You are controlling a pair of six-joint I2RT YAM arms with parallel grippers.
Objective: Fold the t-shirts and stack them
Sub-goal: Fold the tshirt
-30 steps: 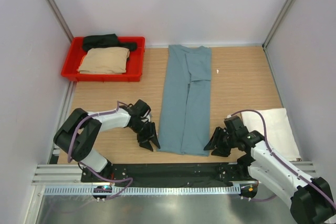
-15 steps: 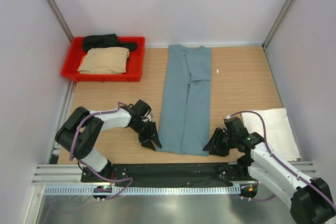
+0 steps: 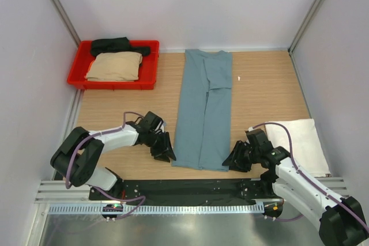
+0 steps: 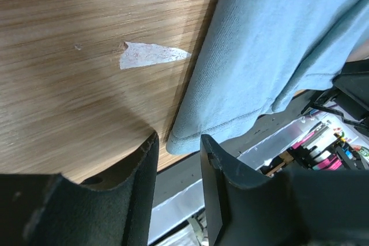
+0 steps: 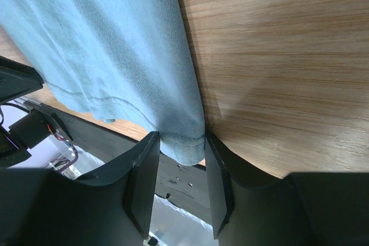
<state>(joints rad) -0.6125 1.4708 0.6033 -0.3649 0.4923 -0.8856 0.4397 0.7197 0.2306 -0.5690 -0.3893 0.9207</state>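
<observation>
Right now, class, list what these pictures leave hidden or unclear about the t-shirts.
Black t-shirt, top view: its near part hidden behind the tan t-shirt in the red tray.
White t-shirt, top view: near-left corner covered by the right arm.
Teal t-shirt, wrist views: frame edges cut off all but its near corners.

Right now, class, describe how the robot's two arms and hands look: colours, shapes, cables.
The left arm and right arm have smooth white link shells with black joints. A thin purple cable loops along each. The left hand and right hand are matte black, with two flat tapered fingers.
</observation>
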